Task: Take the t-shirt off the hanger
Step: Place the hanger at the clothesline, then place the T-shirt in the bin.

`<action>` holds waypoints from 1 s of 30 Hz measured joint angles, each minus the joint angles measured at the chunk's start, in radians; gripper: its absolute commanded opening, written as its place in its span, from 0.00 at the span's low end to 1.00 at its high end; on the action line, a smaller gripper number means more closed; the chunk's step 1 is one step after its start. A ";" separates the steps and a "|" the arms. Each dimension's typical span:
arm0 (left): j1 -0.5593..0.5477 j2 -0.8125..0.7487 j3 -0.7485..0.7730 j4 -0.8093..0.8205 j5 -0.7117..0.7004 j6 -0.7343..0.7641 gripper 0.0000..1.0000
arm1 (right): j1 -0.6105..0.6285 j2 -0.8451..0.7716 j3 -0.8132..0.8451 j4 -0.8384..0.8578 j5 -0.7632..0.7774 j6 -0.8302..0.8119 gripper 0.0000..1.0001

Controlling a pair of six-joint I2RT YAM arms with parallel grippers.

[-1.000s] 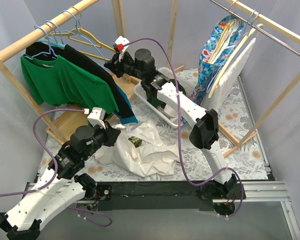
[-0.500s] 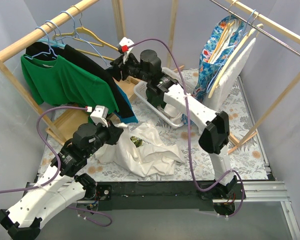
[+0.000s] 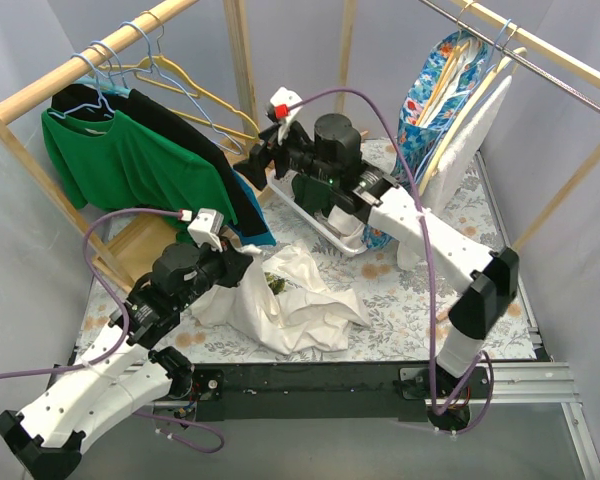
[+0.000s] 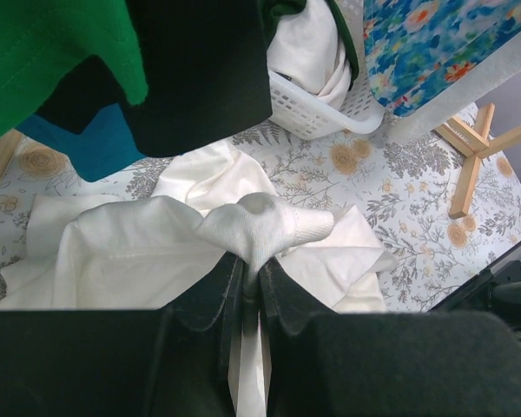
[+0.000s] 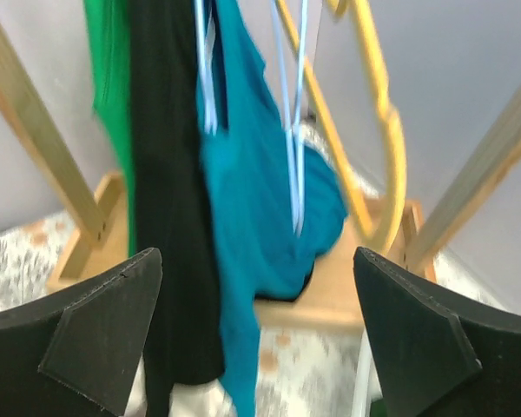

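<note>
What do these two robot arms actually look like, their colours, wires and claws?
Both the left arm and right arm are chunky white shells linked by round black joints. A purple cable loops loosely along each one. Near each tip sits a small white box with a red mark. The left claw and right claw have two flat, matte black fingers.

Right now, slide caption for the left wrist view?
Left hand pinches a fold of the white t-shirt crumpled on the floral table, beneath a black shirt.
</note>
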 measured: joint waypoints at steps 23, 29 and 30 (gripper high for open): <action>-0.021 0.420 -0.194 0.352 0.195 -0.136 0.28 | 0.169 -0.760 -0.948 -0.184 0.327 0.142 0.94; -0.027 0.451 -0.211 0.327 0.173 -0.182 0.80 | 0.208 -0.683 -0.991 -0.209 0.393 0.200 0.96; -0.028 0.437 -0.210 0.313 0.162 -0.183 0.83 | 0.211 -0.675 -0.996 -0.211 0.400 0.208 0.96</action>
